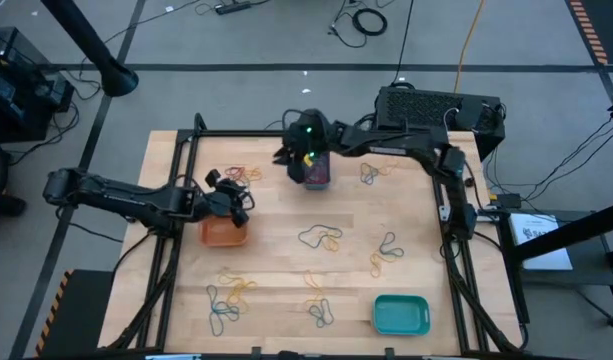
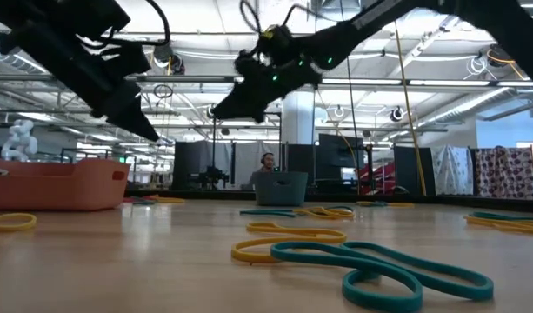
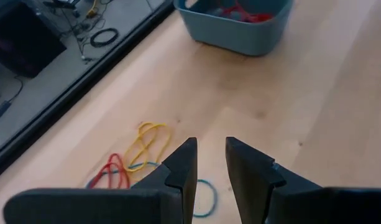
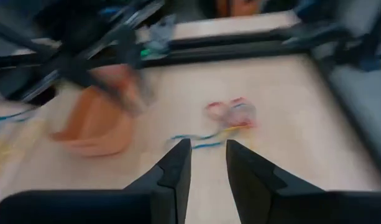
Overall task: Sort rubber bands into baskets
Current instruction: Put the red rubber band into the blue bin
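My left gripper (image 1: 236,203) hovers open over the far rim of the orange basket (image 1: 224,233), with nothing between its fingers (image 3: 209,146). My right gripper (image 1: 285,153) is open too and empty (image 4: 207,146), up in the air beside the dark teal-blue basket (image 1: 317,172), which stands at the far middle of the table and holds red bands (image 3: 243,11). The turquoise basket (image 1: 400,314) stands near the front right. Rubber bands lie loose on the wood: a red, yellow and blue bunch (image 3: 137,158) between the two far baskets, others in the middle (image 1: 321,238).
More bands lie at the far right (image 1: 371,172), right of centre (image 1: 384,250) and near the front (image 1: 226,295), (image 1: 319,305). A black frame rail (image 1: 236,134) runs along the table's far edge. In the low view a teal band (image 2: 370,269) lies close to the camera.
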Tool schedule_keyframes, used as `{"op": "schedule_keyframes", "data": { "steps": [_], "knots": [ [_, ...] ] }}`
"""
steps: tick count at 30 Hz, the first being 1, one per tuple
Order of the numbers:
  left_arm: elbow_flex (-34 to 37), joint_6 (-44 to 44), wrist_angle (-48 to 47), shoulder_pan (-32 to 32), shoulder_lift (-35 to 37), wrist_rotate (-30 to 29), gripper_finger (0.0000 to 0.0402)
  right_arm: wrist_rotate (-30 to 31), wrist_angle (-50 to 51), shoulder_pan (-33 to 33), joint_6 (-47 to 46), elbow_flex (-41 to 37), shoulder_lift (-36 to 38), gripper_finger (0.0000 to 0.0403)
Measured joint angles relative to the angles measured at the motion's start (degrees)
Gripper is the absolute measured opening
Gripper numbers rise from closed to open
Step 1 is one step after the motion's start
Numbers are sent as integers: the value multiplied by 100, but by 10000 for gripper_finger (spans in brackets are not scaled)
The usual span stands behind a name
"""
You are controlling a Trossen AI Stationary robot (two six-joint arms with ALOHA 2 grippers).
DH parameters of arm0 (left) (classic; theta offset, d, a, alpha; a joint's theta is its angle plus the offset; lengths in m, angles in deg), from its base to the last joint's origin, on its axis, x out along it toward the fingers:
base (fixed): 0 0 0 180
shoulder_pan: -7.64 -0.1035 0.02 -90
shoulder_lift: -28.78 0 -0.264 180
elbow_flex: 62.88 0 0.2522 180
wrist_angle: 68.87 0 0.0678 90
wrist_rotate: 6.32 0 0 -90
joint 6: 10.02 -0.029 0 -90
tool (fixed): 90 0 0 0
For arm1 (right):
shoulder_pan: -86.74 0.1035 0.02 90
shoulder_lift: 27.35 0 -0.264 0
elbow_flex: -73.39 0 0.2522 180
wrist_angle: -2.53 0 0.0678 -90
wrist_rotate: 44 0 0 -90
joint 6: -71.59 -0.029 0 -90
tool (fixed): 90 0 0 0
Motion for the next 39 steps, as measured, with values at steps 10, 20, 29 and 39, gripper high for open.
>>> {"op": "schedule_keyframes", "data": {
  "steps": [10, 20, 29, 39],
  "knots": [
    [-448, 396, -643, -2640, -383, 2301, 93, -805, 1190, -268, 537, 114, 43, 96],
    [-929, 562, -641, -3864, -1593, 2962, 93, -807, 2771, -640, 1024, 123, 738, 96],
    [-1474, 398, -586, -4250, -2835, 3151, 93, -817, 3731, -652, 1689, 105, 779, 96],
    [-1616, 363, -526, -4407, -3297, 3153, 93, -813, 3788, -630, 1741, 46, 774, 96]
  ]
}}
